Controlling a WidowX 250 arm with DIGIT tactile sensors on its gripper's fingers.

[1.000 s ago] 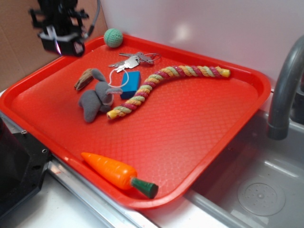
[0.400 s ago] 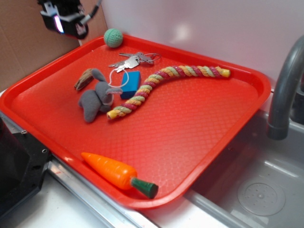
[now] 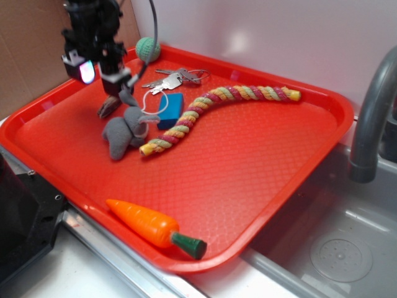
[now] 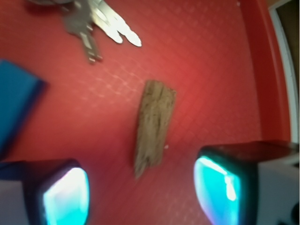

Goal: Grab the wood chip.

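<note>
Gripper poised over the wood chip, jaws spread

Exterior view: the black WidowX gripper (image 3: 111,77) hung low above the small, flat, ragged brown-grey wood chip (image 3: 108,107), which lay on the red plastic tray (image 3: 260,167) just beside the grey plush bunny (image 3: 124,131); compared with a second ago it had come down and inward from the tray's far-left corner. Wrist view: the chip (image 4: 153,125) lay lengthwise between the two glowing cyan fingertips (image 4: 65,196), untouched, jaws wide apart; a good grab probably called for a straight descent, closing across its narrow width, clear of the silver keys (image 4: 96,26).
</note>
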